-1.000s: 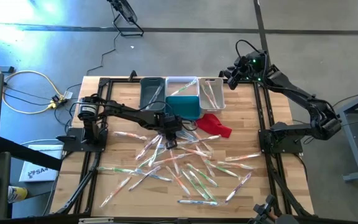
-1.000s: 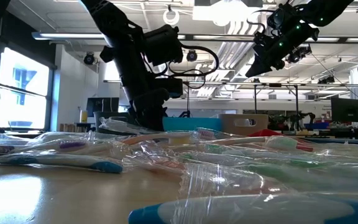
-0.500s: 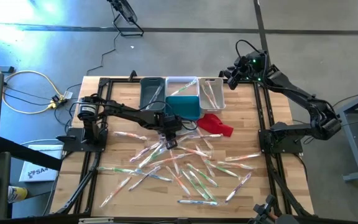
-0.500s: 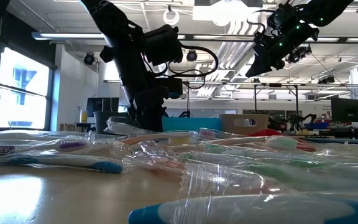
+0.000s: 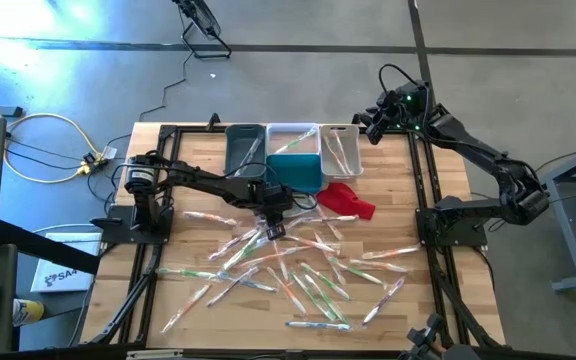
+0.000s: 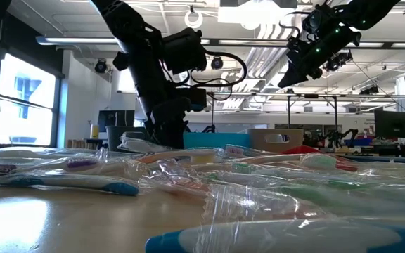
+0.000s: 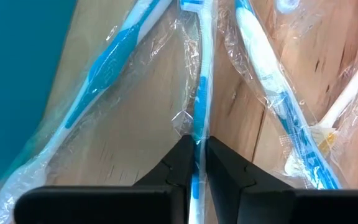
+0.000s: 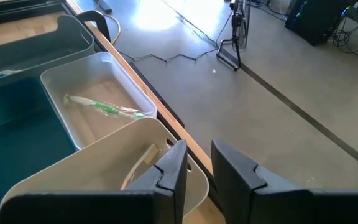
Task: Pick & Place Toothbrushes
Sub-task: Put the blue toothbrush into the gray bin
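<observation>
Toothbrushes: thin, clear-wrapped, with blue, green, orange or white handles. Most lie scattered across the wooden counter. Only a few sit in the bins at the far edge, one green-handled in a pale bin in the right wrist view. Judged early: the bulk remains.

Left hand is down at the pile, fingers pinching a blue-handled brush through its wrapper.

Right hand hovers above the bins, fingers slightly apart, holding nothing.

Wooden table — toothbrushes, bins, red cloth.
</observation>
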Robot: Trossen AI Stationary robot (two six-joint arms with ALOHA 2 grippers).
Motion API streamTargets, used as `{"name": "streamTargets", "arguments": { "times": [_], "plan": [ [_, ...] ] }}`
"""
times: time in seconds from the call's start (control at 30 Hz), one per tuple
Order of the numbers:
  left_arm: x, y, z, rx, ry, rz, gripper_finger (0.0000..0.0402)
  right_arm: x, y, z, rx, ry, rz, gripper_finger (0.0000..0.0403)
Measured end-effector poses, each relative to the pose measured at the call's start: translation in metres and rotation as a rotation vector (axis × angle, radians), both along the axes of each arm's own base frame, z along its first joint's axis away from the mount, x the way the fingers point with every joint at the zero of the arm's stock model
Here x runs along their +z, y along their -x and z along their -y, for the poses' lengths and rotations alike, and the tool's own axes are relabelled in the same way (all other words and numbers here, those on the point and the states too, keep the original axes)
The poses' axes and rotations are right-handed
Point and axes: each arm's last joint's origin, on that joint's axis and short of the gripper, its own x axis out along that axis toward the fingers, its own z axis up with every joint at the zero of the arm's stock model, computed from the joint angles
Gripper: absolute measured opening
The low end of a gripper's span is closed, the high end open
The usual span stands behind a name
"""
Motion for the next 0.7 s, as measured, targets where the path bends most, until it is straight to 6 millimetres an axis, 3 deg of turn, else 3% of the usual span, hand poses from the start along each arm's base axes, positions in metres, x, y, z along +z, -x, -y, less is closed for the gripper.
{"name": "streamTargets", "arguments": {
  "times": [0.43, 0.7],
  "plan": [
    [0.0003, -0.0017, 0.0, -0.008, -0.008, 0.019, 0.0035, -0.0002, 0.0, -0.0001, -0.002, -0.006, 0.003, 0.0067],
    [0.0083, 0.0004, 0.0, -0.102, -0.055, 0.036, 0.0008, -0.0002, 0.0, -0.0002, -0.004, -0.011, 0.007, 0.0067]
  ]
}}
